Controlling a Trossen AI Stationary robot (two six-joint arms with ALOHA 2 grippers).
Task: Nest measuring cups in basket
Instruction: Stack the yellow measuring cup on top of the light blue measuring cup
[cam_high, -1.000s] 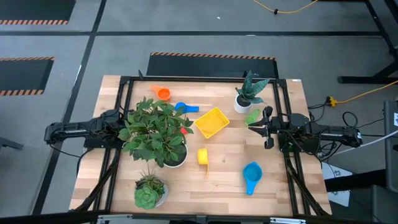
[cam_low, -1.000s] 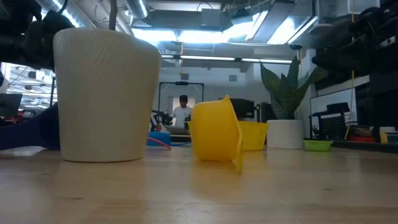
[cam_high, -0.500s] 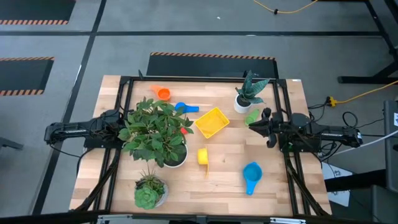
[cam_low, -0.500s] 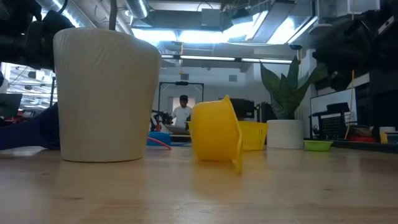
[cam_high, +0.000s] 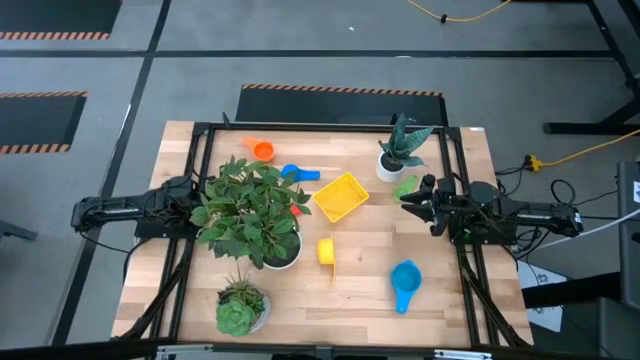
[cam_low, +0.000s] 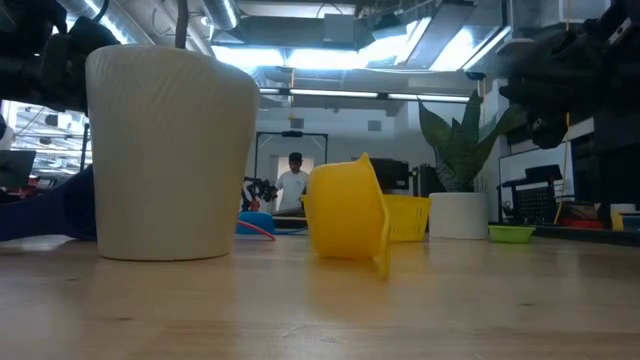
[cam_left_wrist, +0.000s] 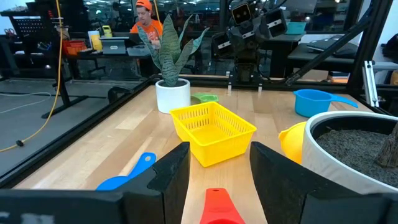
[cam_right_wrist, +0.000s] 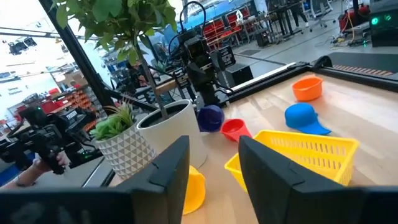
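Observation:
The yellow basket (cam_high: 340, 196) stands at the table's middle, toward the far side. Around it lie the cups: orange (cam_high: 262, 151) and blue (cam_high: 298, 173) far left of it, a small red one (cam_high: 300, 210) beside the big plant, green (cam_high: 405, 187) to the right, yellow (cam_high: 326, 251) on its side nearer, light blue (cam_high: 405, 283) near right. My right gripper (cam_high: 412, 200) hovers open at the right, close to the green cup. My left gripper (cam_left_wrist: 217, 155) is open at the left, behind the plant's leaves.
A big leafy plant in a white pot (cam_high: 255, 215) stands between my left gripper and the cups. A succulent pot (cam_high: 240, 308) sits near left, a snake plant (cam_high: 395, 155) far right. Dark frame rails (cam_high: 200, 160) border the table. A person (cam_left_wrist: 146, 18) is in the room behind.
My right gripper has rolled about its own pointing line while staying in place. The cups and the basket have not moved.

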